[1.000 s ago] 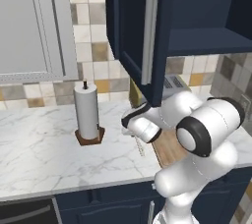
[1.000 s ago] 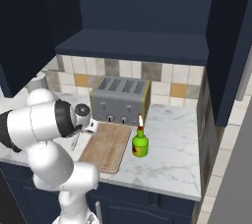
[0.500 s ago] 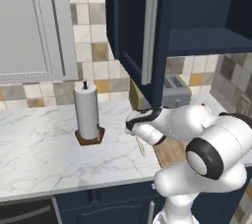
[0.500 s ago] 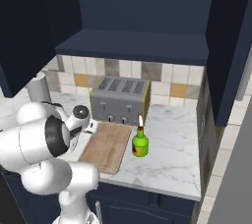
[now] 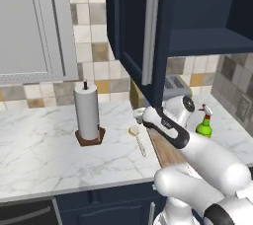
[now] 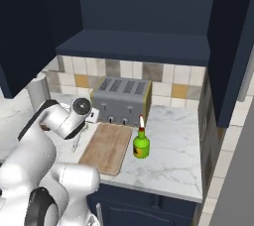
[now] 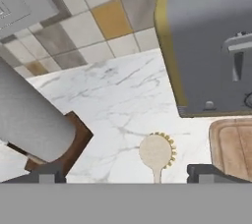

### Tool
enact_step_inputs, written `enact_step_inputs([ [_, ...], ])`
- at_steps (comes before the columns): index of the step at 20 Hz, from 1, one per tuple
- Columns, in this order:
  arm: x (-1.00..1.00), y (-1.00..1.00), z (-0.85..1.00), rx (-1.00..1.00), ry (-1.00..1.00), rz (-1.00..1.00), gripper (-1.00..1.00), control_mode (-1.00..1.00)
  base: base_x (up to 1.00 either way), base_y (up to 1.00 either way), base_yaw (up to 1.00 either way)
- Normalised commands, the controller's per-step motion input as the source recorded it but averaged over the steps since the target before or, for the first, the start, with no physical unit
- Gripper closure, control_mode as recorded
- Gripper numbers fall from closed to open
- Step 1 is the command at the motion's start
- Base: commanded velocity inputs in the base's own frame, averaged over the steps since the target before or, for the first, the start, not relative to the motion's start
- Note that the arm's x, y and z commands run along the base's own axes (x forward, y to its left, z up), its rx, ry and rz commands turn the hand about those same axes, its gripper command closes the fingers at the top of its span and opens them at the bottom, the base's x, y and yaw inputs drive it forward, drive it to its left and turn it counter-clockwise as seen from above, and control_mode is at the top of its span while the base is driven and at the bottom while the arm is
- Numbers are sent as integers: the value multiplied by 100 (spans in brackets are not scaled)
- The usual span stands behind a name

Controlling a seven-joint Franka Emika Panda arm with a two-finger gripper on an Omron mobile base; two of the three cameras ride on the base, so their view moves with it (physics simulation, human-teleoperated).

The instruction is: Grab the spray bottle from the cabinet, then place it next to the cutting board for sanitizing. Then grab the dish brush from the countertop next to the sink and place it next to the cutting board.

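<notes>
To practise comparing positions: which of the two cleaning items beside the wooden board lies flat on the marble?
The pale cream dish brush, left of the board; the green spray bottle stands upright.

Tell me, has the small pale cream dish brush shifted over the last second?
No. A second ago it already lay in this same spot; the pale cream dish brush lies flat on the white marble countertop, between the paper towel roll and the light-brown wooden cutting board.

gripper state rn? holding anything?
Gripper: open, holding nothing. The fingertips stand wide apart, with the dish brush lying free on the countertop between them.
</notes>
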Motion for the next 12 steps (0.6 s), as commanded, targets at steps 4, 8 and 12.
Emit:
enact_step_inputs([
  [4, -42, -48, 100, 9, -7, 0, -100, -100, 0, 0, 0],
  [8, -49, -48, 100, 6, -12, 0, -100, -100, 0, 0, 0],
  [12, -51, -31, 100, 7, -19, 0, -100, -100, 0, 0, 0],
])
